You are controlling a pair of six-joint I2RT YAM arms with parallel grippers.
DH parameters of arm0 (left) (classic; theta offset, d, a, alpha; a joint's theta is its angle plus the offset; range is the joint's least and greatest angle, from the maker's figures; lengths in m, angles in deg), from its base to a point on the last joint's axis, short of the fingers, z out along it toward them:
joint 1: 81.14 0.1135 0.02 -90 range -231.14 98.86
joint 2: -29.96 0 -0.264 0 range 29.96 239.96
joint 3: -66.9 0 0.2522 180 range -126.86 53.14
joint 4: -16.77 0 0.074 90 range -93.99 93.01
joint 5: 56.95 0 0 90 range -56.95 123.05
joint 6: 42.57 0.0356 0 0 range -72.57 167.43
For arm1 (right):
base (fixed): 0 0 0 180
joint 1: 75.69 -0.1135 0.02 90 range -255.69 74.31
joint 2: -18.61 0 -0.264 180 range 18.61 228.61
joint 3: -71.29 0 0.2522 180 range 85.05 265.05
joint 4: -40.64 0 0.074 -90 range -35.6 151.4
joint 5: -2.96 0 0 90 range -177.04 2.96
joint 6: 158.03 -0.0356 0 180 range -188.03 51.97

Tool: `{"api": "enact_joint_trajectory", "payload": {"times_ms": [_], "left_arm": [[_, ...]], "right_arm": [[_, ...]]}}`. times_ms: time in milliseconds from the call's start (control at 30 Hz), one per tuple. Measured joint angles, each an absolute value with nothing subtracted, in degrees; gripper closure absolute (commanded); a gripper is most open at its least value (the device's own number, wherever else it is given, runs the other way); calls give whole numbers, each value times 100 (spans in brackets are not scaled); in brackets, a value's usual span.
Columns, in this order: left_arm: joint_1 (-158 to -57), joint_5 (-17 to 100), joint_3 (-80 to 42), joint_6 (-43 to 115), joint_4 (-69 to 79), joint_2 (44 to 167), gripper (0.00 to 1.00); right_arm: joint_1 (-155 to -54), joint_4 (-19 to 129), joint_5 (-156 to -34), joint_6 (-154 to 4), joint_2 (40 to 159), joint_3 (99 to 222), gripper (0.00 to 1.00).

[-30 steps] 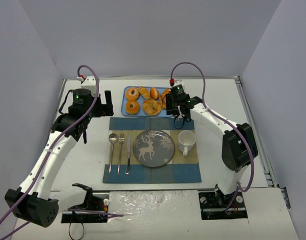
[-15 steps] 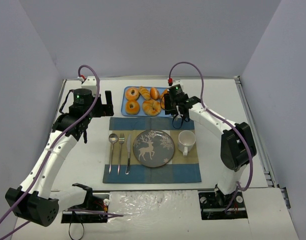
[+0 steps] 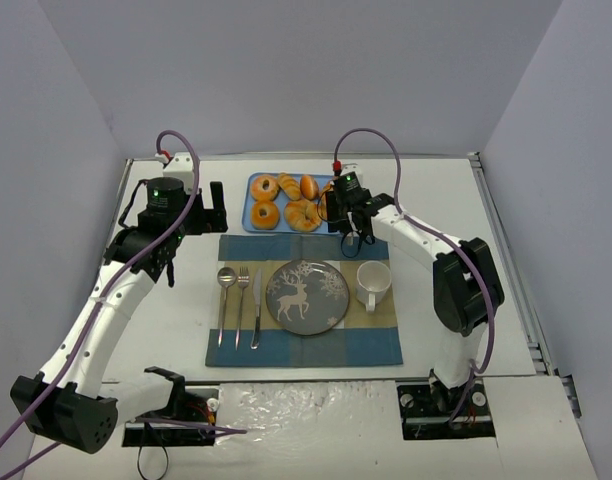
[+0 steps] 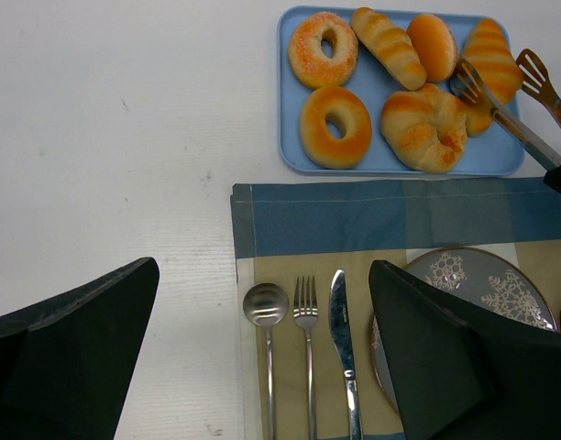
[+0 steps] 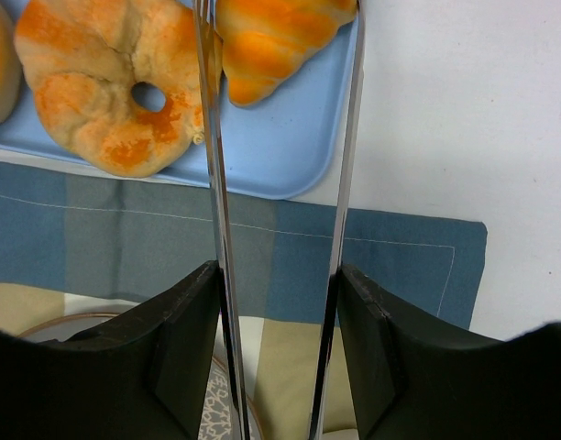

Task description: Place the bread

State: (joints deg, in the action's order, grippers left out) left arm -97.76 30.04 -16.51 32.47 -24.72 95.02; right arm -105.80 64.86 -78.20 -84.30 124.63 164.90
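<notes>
The bread, a ridged golden-orange pastry, lies at the right end of the blue tray; it also shows in the left wrist view as the bread. My right gripper is shut on metal tongs, its pads pressing the two arms. The tongs' arms stand apart, one on each side of the bread, and their tips are beside it without squeezing it. My left gripper hangs open and empty over the placemat's left edge, above the cutlery.
The tray also holds two ring donuts, a twisted ring, a striped roll and a smooth oval roll. On the placemat lie a spoon, fork, knife, a deer plate and a white cup.
My right gripper with the tongs has shifted slightly left toward the tray's right end. The left arm has not moved.
</notes>
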Motion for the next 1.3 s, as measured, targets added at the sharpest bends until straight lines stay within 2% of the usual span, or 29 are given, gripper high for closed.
{"api": "enact_joint_trajectory", "payload": {"times_ms": [133, 300, 367, 533, 733, 1067, 1300], "left_arm": [[-9776, 3004, -1651, 3247, -2474, 9502, 3], [-9776, 3004, -1651, 3247, -2474, 9502, 3], [-9776, 3004, -1651, 3247, -2474, 9502, 3], [-9776, 3004, -1651, 3247, -2474, 9502, 3], [-9776, 3004, -1651, 3247, -2474, 9502, 3], [-9776, 3004, -1651, 3249, -2476, 9502, 3], [-9776, 3004, -1651, 3250, -2476, 9502, 3]], "right_arm": [[-10578, 6489, -7803, -8424, 12524, 16490, 56], [-10578, 6484, -7803, -8419, 12524, 16495, 76], [-10578, 6484, -7803, -8421, 12524, 16495, 89], [-10578, 6486, -7798, -8424, 12516, 16495, 99], [-10578, 6491, -7700, -8426, 12388, 16485, 100], [-10578, 6544, -7336, -8444, 11512, 16430, 100], [-10593, 6622, -7755, -8454, 10967, 16271, 100]]}}
